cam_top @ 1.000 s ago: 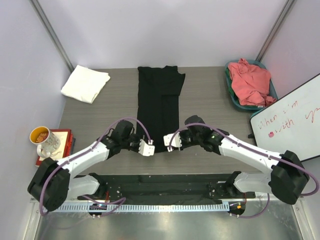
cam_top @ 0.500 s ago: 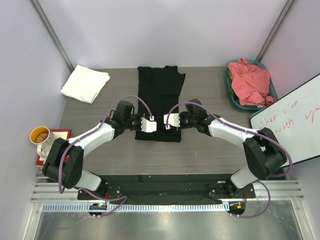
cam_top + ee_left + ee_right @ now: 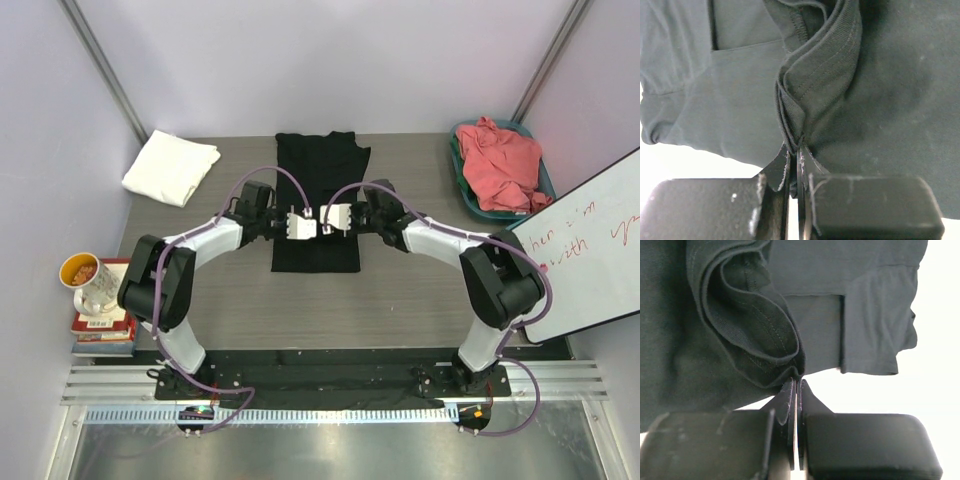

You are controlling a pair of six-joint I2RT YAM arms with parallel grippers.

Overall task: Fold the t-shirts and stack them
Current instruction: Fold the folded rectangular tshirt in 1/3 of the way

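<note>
My left pincer and right pincer, mid-frame, are pinched tight on the soft, floppy black shirt, probably by its bottom edge, a good place to hold.

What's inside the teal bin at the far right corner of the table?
A crumpled coral-pink t-shirt fills the teal bin. The bin's floor and anything beneath the shirt are covered, so they cannot be seen.
</note>
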